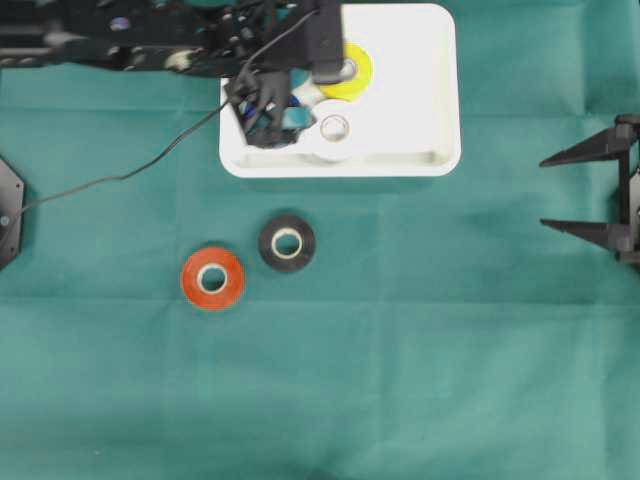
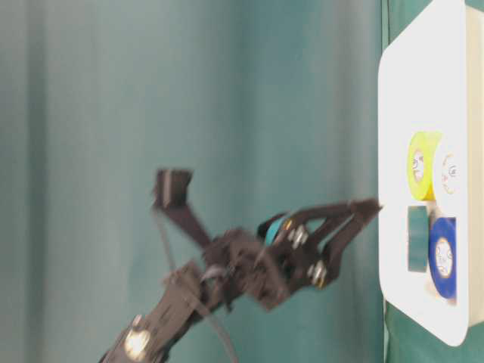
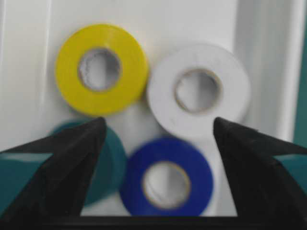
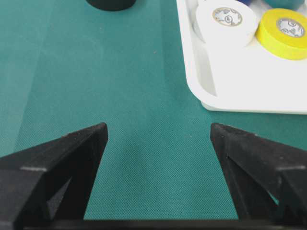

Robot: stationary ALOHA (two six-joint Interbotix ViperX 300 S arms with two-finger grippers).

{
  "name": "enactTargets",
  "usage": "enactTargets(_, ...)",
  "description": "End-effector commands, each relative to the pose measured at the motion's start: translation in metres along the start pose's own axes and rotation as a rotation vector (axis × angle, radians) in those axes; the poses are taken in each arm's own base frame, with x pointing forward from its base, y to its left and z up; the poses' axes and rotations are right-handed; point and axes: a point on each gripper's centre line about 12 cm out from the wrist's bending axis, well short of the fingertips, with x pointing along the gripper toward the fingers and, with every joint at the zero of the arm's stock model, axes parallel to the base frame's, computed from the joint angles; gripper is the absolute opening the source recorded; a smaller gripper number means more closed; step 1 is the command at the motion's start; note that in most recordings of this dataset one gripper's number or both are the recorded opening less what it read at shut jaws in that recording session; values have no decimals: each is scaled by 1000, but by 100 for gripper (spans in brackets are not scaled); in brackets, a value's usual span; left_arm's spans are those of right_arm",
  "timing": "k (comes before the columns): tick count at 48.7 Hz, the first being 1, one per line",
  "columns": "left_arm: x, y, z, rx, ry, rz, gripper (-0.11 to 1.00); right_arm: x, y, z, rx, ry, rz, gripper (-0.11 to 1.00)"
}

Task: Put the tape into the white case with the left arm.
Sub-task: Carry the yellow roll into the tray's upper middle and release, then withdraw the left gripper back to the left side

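While overhead hides it, wrist shows blue tape (image 3: 166,178).

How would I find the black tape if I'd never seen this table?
Look at the green cloth below the white case. Two rolls lie there side by side, apart from each other. The black tape is the right one, nearer the case; its neighbour, the red tape, is bright orange-red.

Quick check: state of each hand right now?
Left hand: open, holding nothing, above the tape rolls in the white case.
Right hand: open, empty, over the green cloth.
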Motion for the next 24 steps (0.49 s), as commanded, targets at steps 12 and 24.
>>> enactTargets(12,-46,-27,-17,35,-49,-27,90,1,0,4,-2,-11,1,62)
enactTargets(24,-68,-40,-48,50,-42,-43,90,1,0,4,-1,-11,0,62)
